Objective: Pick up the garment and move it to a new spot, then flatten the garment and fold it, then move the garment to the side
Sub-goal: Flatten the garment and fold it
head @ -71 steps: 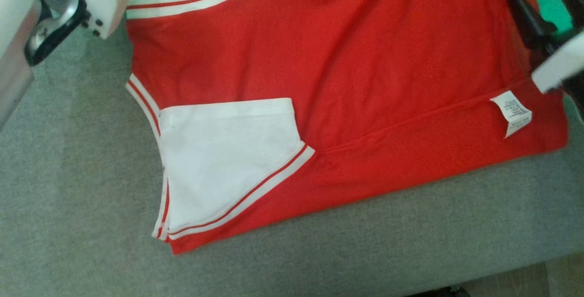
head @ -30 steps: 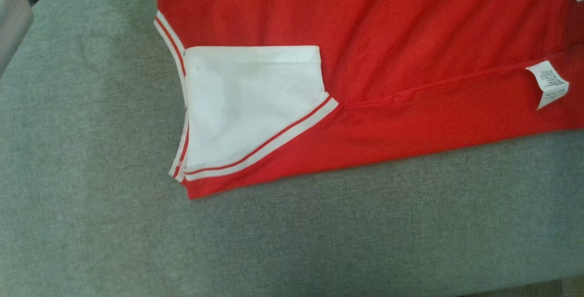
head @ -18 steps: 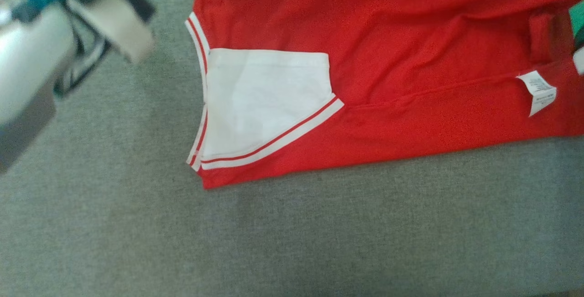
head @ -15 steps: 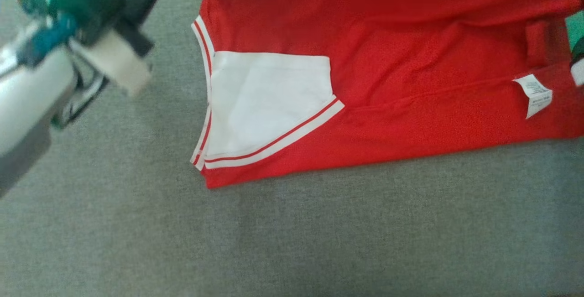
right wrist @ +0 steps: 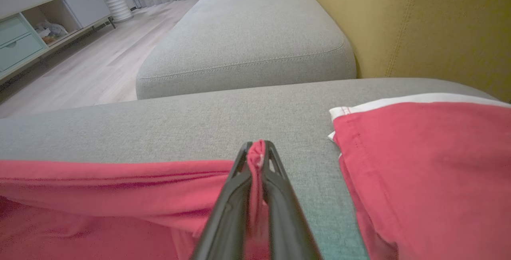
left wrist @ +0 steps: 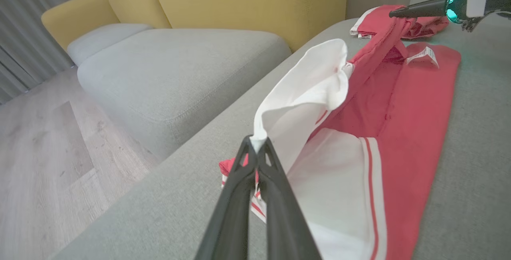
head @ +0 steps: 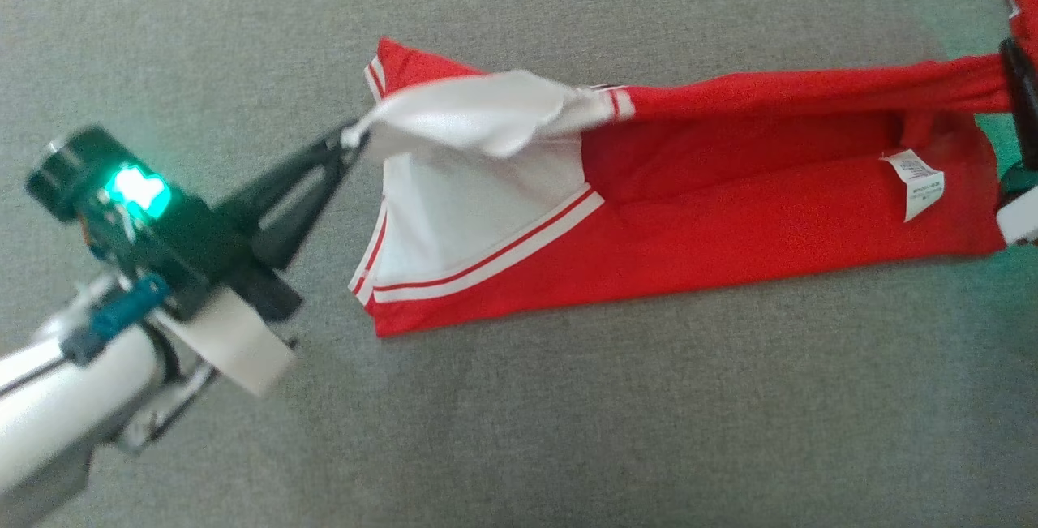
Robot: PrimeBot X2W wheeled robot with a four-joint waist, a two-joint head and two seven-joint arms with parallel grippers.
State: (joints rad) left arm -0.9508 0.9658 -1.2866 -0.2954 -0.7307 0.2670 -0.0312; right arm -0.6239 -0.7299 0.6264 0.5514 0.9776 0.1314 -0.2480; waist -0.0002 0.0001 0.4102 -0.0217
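Observation:
A red garment [head: 730,220] with white sleeves and striped trim lies on the grey cushion [head: 568,431]. Its far edge is lifted and drawn over the near half. My left gripper [head: 350,139] is shut on the corner of the white sleeve [head: 478,110], seen pinched at the fingertips in the left wrist view [left wrist: 255,145]. At the right edge my right gripper [head: 1014,78] is shut on the raised red hem [right wrist: 257,152], which stretches taut between both grippers. A white care label [head: 915,181] shows on the lower layer.
A second red and white garment [right wrist: 419,164] lies on the cushion just beyond my right gripper. A yellow sofa back [left wrist: 247,0] rises behind. Another grey seat cushion [left wrist: 167,64] and wood floor [left wrist: 36,140] lie past the cushion's edge.
The garment's far edge has come up off the cushion and been pulled toward the near edge between both grippers. The left arm has also moved further into view.

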